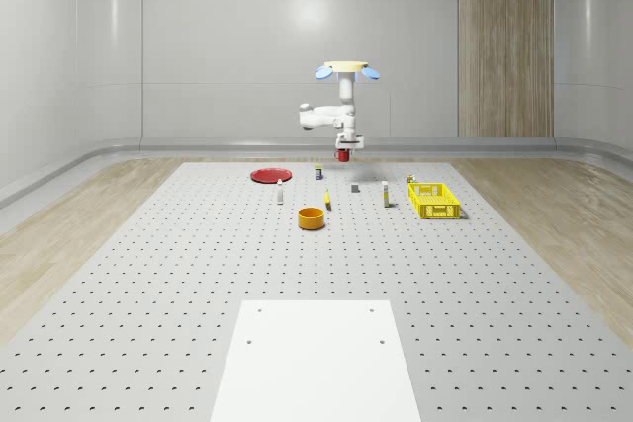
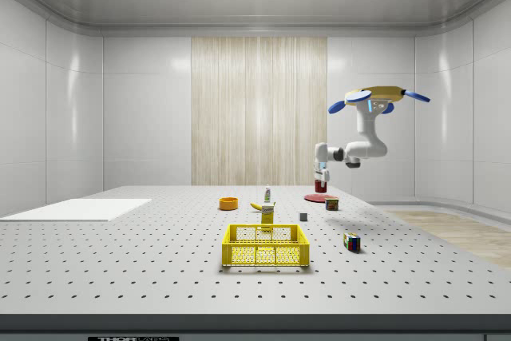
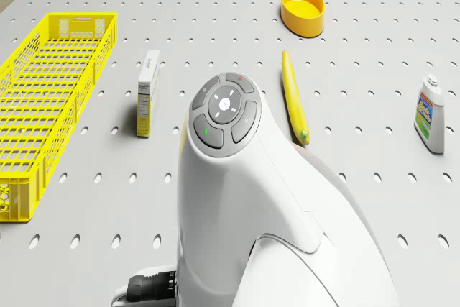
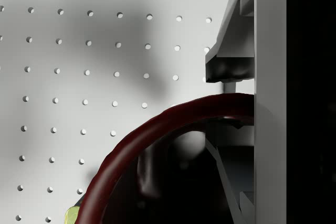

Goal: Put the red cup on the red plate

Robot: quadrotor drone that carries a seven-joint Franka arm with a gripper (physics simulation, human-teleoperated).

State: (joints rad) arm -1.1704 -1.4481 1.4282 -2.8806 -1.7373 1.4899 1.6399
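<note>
Red cup (image 1: 343, 155) hangs in our end effector (image 1: 344, 151), clamped between the fingers and lifted clear of the perforated counter (image 1: 198, 274). Our drone (image 1: 347, 69) hovers over the counter's far part. We see the red plate (image 1: 270, 175) lying flat, off to the whole-scene view's left, apart from the cup.

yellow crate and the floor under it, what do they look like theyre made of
The yellow crate looks like moulded plastic: uniform bright colour, thin walls and a base pierced by a regular lattice of small openings, with a slightly matte finish. The floor looks like pale grey metal plate, perhaps painted, judging by its even grid of round holes and soft sheen. Since this is a render, both are guesses.
</note>
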